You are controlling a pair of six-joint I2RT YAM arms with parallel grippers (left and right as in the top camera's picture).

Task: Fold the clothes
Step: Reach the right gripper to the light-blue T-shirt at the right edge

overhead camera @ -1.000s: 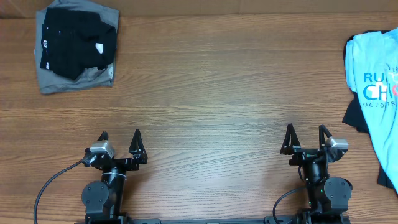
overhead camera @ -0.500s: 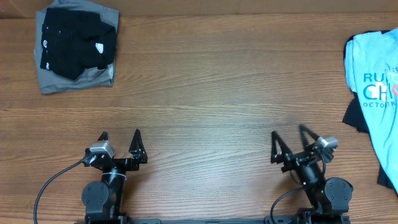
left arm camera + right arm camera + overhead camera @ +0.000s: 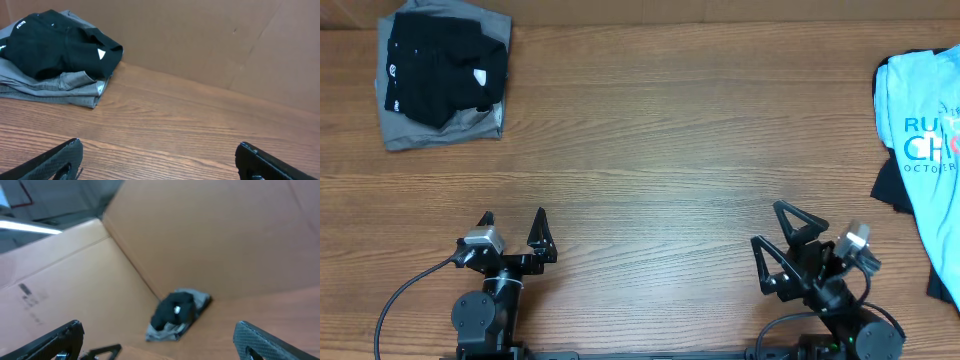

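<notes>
Wood-grain table (image 3: 650, 150) fills the overhead view, with brown cardboard walls (image 3: 210, 35) standing behind it in the wrist views.

Nearest the front edge sit the two arms. The left gripper (image 3: 513, 221) points straight toward the far side, jaws spread wide with nothing between them. The right gripper (image 3: 778, 228) is also wide open and empty, but it is angled off toward the left and far side, away from the shirt.

That matters for the next move, as I judge it. The light-blue T-shirt (image 3: 920, 150) lies at the right edge of the table, to the right of the right gripper and farther back, well apart from it. It is spread loosely and runs off the picture, its long axis roughly front to back, with a dark garment (image 3: 891, 190) showing from under its left side. The right arm is plainly the nearer one; the left arm would have to cross most of the table. The right wrist would need to swing back round to the right to face the shirt.

On the shirt I can read "RU", a larger "CH" and a pink-red letter, and "OCTOBER" below, all cut off by the edge.

Farthest off, in the back left corner, a folded pile (image 3: 442, 72) sits: black garment on grey, with small white marks I cannot read.
</notes>
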